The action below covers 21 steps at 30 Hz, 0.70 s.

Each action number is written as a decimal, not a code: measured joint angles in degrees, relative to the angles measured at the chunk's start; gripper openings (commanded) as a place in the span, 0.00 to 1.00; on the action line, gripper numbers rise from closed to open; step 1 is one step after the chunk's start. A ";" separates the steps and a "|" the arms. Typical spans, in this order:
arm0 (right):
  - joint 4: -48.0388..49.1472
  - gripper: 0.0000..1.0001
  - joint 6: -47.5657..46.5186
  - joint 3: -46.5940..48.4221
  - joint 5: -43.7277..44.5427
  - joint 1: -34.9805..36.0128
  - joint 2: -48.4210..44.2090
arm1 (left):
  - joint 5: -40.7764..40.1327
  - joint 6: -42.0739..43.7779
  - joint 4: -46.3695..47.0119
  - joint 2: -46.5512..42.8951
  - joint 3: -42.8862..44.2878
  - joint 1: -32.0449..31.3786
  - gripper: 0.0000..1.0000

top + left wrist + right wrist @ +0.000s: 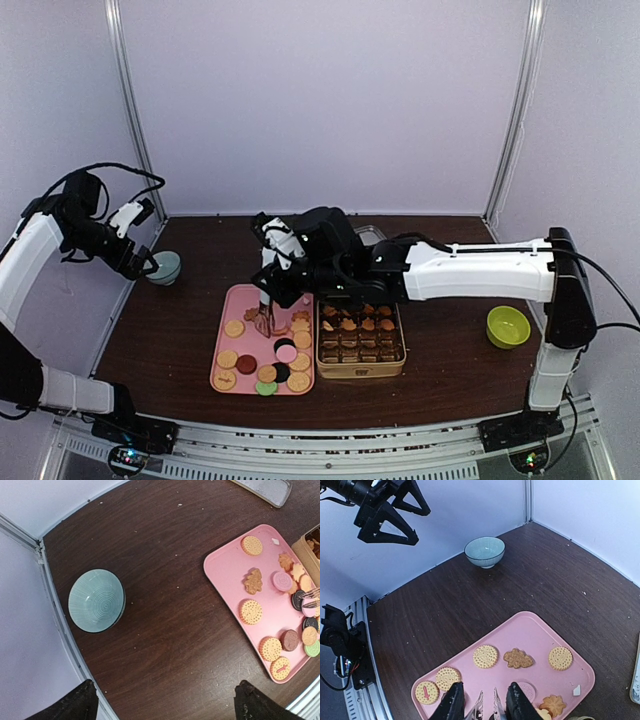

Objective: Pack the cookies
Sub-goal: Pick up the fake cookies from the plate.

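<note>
Several cookies (265, 365), round tan ones, a pink, dark and green ones and some flower-shaped, lie on a pink tray (228, 300). They also show in the left wrist view (251, 611) and the right wrist view (485, 656). My right gripper (270, 295) hangs over the tray's middle, partly open, holding thin metal tongs (489, 707). The tong tips (312, 597) sit just over a dark cookie (298, 600); I cannot tell if they grip one. A gold tin (362, 368) with paper cups holds several cookies. My left gripper (165, 700) is open and empty, high at the far left.
A teal bowl (165, 267) stands near the table's left edge, under the left gripper; it also shows in the left wrist view (96, 600). A green bowl (508, 326) is at the right. A clear lid (368, 233) lies behind the tin. Walls close the back and sides.
</note>
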 measured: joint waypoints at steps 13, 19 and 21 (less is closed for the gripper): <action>3.58 0.35 0.52 -9.57 5.49 2.43 -2.49 | 7.87 1.05 -0.07 0.04 -3.19 0.00 0.98; 5.11 0.40 1.53 -11.65 6.47 3.34 -3.41 | 9.77 1.64 -0.13 0.15 -3.21 0.00 0.98; 5.90 0.41 1.60 -12.04 6.80 3.45 -3.43 | 10.27 1.68 -0.13 0.28 -3.21 0.00 0.98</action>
